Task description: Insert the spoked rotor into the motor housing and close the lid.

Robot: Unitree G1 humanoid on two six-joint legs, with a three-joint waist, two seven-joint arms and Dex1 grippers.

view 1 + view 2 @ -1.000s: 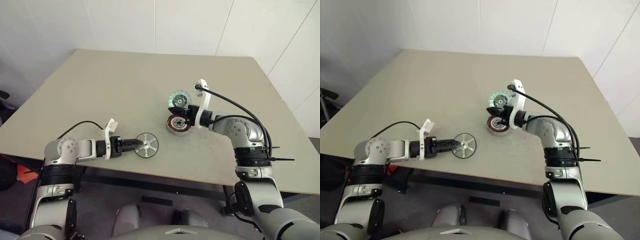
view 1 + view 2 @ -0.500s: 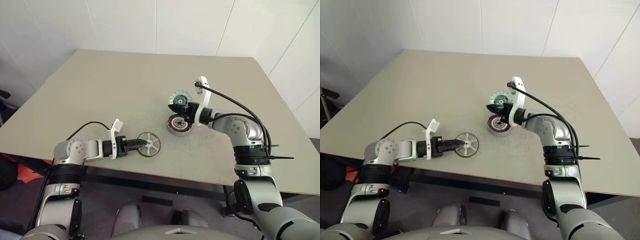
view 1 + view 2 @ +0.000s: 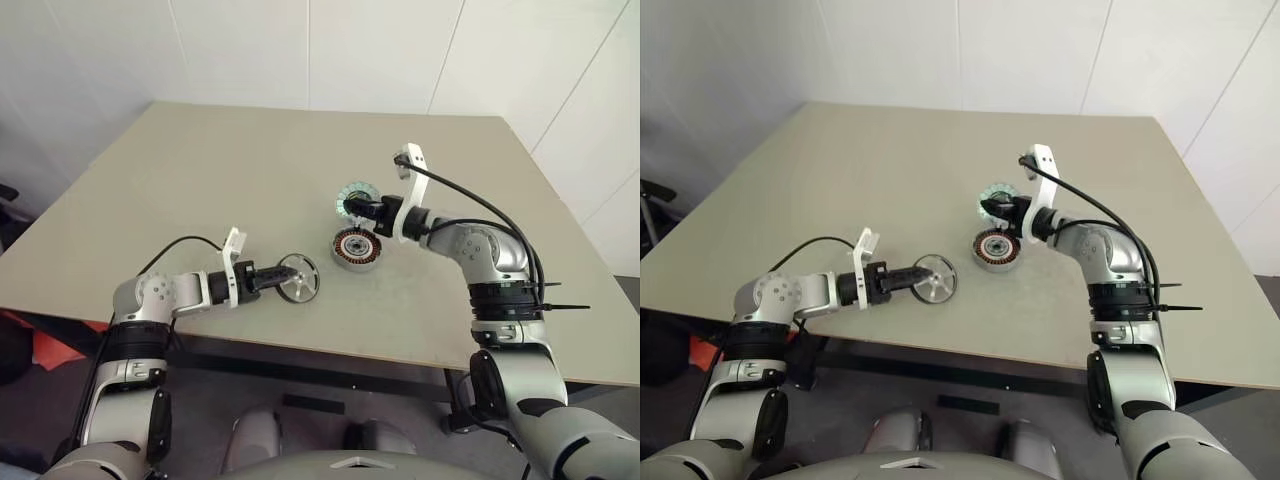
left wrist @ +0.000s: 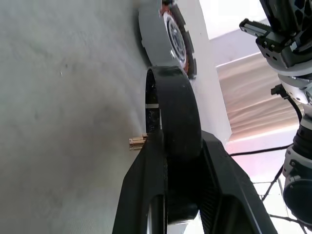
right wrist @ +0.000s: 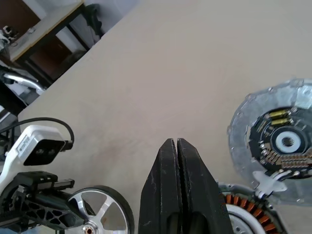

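Now the left gripper (image 3: 272,277) has its two black fingers clamped on the rim of the spoked rotor (image 3: 298,277), which is held only slightly tilted near the front of the table (image 3: 200,170), its lower rim seemingly just clear of the surface, though the head views leave that unsure. The motor housing (image 3: 355,248) sits flat near the rotor toward the table's middle, copper windings facing up. Just beyond it lies the lid (image 3: 354,199), green-ringed face upward. The right gripper (image 3: 357,209) hovers over the lid with its fingers pressed together on nothing.

To do this step well, the rotor should be carried across to the housing, turned level above it, and centred on the silver hub before it is lowered. The grip on the rim looks narrow, so a slow, steady swing seems wise, and the right arm should keep clear of the housing's mouth
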